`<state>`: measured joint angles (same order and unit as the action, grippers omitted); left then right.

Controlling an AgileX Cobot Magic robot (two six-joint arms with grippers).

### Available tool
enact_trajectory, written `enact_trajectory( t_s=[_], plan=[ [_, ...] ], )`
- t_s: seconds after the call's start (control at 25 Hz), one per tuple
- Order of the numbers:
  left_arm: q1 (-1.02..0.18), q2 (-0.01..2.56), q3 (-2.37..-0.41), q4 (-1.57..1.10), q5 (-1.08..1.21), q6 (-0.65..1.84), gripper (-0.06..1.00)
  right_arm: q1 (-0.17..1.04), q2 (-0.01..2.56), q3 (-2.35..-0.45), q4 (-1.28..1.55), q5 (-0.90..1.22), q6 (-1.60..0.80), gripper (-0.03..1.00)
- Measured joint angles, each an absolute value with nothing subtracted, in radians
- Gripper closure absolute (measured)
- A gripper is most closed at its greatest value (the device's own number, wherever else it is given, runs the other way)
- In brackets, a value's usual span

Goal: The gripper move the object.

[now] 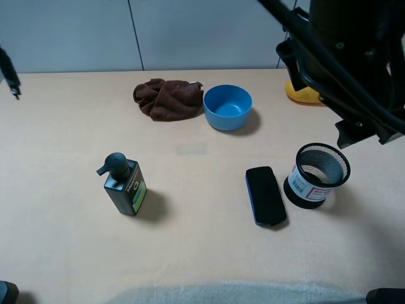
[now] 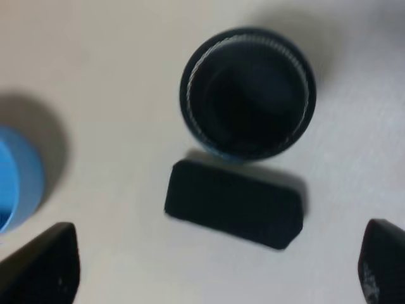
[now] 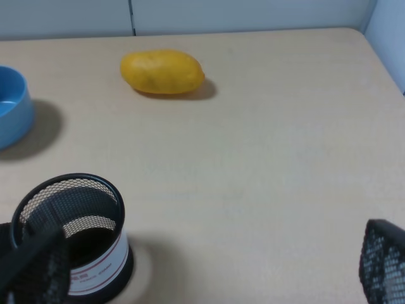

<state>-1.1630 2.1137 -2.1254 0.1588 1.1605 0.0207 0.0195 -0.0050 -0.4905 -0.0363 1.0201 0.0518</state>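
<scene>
The black wire-mesh pen cup [image 1: 316,174] stands upright on the table at the right, with a white barcode label on its side. My left gripper [image 1: 367,134] hangs open and empty above and to the right of it. In the right wrist view the cup [image 3: 73,234] sits by one finger [image 3: 35,266] of the right gripper [image 3: 209,269]. The left wrist view looks straight down into the cup [image 2: 247,92]. The left gripper [image 2: 212,275] is spread wide and empty there. I can pick out the left gripper in the high view.
A flat black block [image 1: 266,195] lies just left of the cup. A blue bowl [image 1: 228,106] and a brown cloth [image 1: 168,98] are at the back. A yellow fruit [image 3: 162,71] lies at the back right. A dark green pump bottle [image 1: 124,185] stands at the left.
</scene>
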Motion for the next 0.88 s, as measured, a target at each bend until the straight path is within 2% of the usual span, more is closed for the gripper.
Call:
enact_trajectory(
  t_s=[0.52, 0.88],
  plan=[
    [-1.092, 1.862, -1.807, 0.175, 1.159, -0.015, 0.06, 0.019, -0.005, -0.491, -0.036, 1.019, 0.052, 0.27],
    [-0.996, 1.684, -1.620, 0.184, 1.159, -0.033, 0.06, 0.019, -0.005, -0.491, -0.036, 1.019, 0.052, 0.27]
  ],
)
